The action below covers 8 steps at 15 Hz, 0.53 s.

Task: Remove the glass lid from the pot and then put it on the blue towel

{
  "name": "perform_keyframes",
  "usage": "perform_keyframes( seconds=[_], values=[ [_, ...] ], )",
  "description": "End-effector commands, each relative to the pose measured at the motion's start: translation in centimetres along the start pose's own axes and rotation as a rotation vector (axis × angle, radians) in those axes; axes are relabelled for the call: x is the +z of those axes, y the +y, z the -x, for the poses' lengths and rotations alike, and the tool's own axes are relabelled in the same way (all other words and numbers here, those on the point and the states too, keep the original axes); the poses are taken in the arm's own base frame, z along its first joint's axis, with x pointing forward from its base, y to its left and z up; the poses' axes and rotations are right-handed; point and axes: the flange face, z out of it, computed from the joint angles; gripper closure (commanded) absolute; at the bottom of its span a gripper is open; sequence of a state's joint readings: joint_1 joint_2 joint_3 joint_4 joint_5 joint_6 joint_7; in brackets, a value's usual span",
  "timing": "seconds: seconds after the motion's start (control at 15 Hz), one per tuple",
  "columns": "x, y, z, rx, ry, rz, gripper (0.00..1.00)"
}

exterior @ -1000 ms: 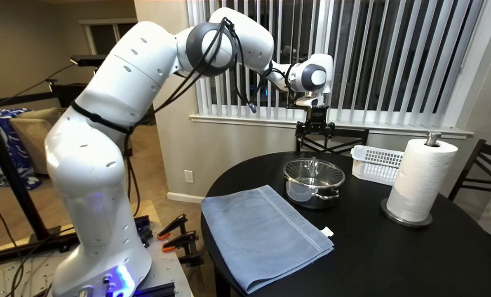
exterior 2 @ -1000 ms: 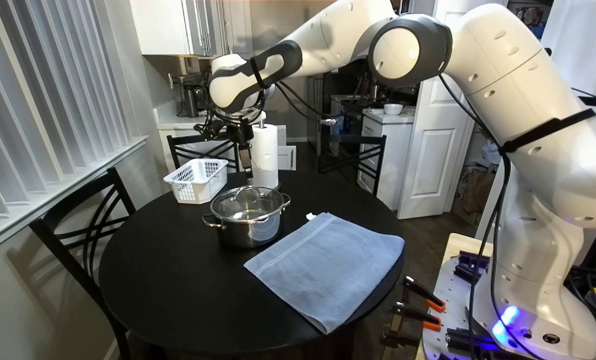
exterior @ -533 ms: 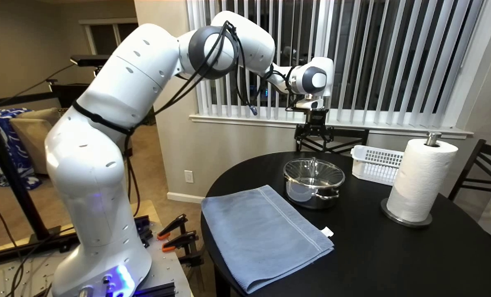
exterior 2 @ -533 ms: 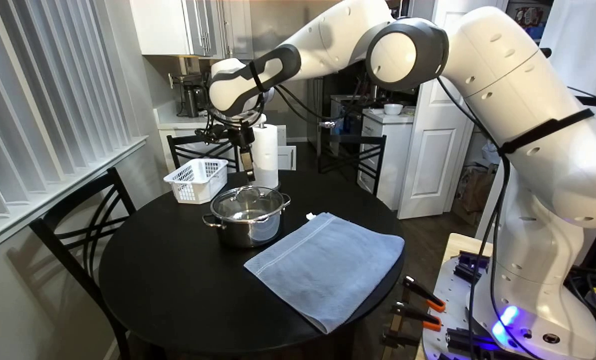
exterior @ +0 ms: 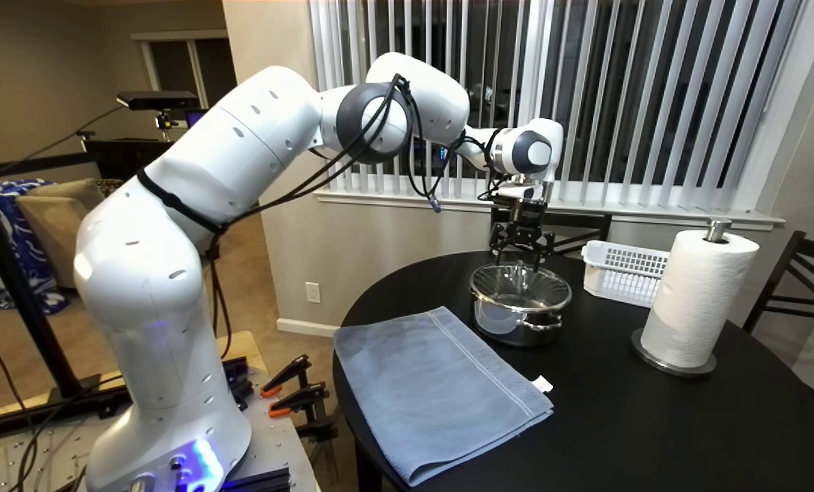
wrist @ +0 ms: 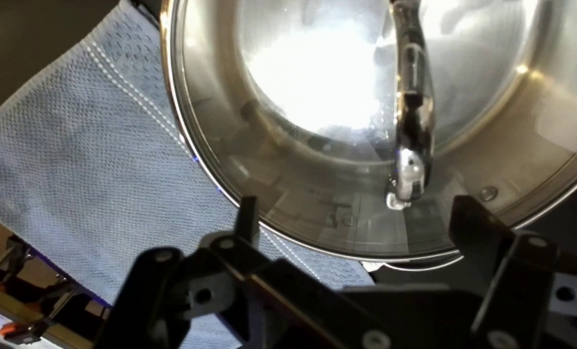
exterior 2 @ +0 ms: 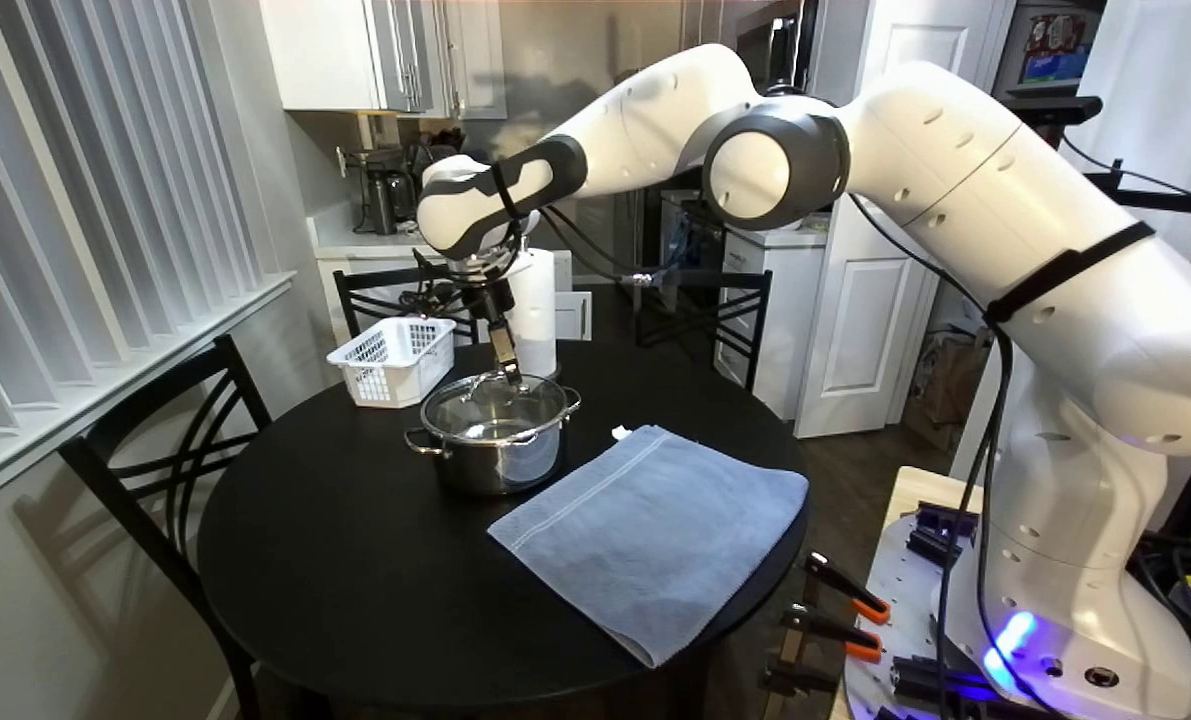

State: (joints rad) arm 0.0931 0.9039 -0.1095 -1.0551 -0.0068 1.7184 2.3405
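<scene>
wrist view close above lid [wrist: 361, 140]

With the pot [exterior: 516, 326] on the table [exterior: 653, 424] as the clock's centre in an exterior view, the lid [exterior: 520, 295] sits on it and the gripper [exterior: 517, 264] hangs over the lid. The towel [exterior: 443, 396] lies just beside the pot, between seven and eight o'clock; the basket [exterior: 616, 285] stands at two, the paper roll [exterior: 699, 301] at three. Past the table's edge, a chair [exterior: 579, 221] stands between twelve and one, the arm base [exterior: 167, 437] at eight.

Pot [exterior 2: 490, 466] glossy metal; lid [wrist: 410, 126] glass; towel [wrist: 109, 160] rough cloth (basket [exterior: 618, 277] plastic, probably).
</scene>
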Motion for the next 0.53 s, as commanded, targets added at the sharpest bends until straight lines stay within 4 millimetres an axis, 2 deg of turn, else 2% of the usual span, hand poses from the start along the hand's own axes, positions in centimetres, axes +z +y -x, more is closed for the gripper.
perform_keyframes(
  seconds=[0.0,0.2,0.47],
  values=[
    [-1.2,0.19,0.34,-0.095,-0.015,-0.002,0.0],
    [-1.72,0.52,0.75,-0.145,-0.021,-0.016,0.0],
    [-1.16,-0.46,1.0,-0.113,-0.056,-0.019,0.0]
  ],
)
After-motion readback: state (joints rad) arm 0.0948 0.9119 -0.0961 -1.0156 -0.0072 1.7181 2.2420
